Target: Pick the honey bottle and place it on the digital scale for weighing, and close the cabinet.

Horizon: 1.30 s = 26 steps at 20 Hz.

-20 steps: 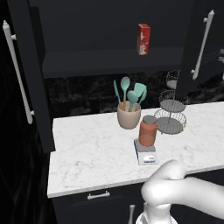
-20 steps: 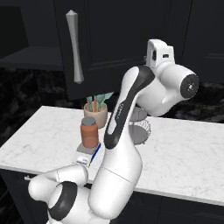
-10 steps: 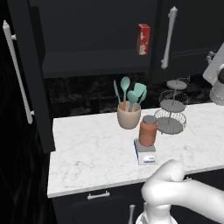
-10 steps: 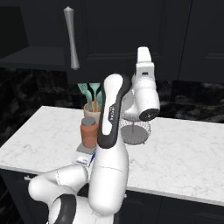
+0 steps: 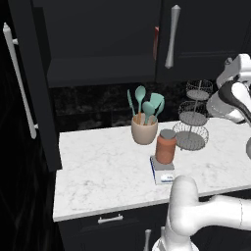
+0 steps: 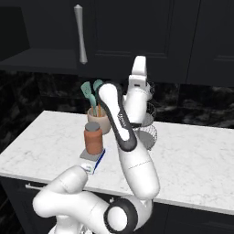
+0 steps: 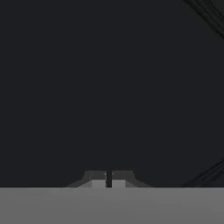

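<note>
The honey bottle [image 5: 165, 146] [image 6: 93, 138], an orange-brown jar with a grey lid, stands upright on the digital scale [image 5: 163, 174] [image 6: 94, 159] near the counter's front edge. The black cabinet [image 5: 103, 34] has its right door [image 6: 132, 27] swung almost flush, silver handle [image 5: 171, 37] [image 6: 80, 34] upright. Its left door [image 5: 29, 88] stands open beside the shelf [image 5: 98, 68]. My gripper [image 6: 140, 60] [image 7: 108, 180] is shut and empty, raised against the right door's dark panel, well above and right of the bottle.
A beige cup of teal utensils [image 5: 144, 122] [image 6: 97, 114] stands behind the scale. A tiered wire rack [image 5: 193, 117] sits to its right, partly behind my arm in the right base view. A red box [image 5: 156, 43] peeks past the door edge. Black drawers [image 5: 110, 219] lie below the marble counter [image 5: 98, 166].
The right cabinet door has swung from open to nearly closed, its handle sweeping left. My arm followed it leftward and the fingers closed. Bottle and scale stayed put.
</note>
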{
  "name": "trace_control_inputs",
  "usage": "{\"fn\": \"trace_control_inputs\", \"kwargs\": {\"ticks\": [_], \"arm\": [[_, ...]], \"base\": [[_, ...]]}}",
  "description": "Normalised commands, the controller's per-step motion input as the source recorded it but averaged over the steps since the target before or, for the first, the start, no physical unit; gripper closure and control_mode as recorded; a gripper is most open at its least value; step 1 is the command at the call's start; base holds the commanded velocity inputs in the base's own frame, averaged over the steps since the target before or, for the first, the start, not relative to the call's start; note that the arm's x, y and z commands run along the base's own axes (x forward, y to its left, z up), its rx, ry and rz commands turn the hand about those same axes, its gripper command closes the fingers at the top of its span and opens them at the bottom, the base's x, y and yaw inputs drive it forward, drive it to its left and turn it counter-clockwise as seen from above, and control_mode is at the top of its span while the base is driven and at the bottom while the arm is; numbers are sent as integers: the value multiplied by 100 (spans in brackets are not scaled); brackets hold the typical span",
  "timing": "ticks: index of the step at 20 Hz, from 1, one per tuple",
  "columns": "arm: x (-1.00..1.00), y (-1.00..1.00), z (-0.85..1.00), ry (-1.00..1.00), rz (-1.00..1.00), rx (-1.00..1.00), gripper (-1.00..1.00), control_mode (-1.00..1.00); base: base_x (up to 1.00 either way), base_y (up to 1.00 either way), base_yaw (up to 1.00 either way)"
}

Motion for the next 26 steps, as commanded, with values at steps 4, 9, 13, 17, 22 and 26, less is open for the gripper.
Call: {"fn": "trace_control_inputs", "kwargs": {"ticks": [4,9,13,17,22,26], "arm": [[31,24,15,3,-15,0,100,-100],[-77,-20,91,0,-7,0,100,-100],[-88,-6,99,6,-1,0,100,-100],[-81,-13,84,42,8,0,100,-100],[-79,-3,35,75,25,0,100,-100],[-54,0,-51,60,25,0,100,-100]], "base": [[0,0,0],[0,0,0],[0,0,0],[0,0,0],[0,0,0],[0,0,0]]}}
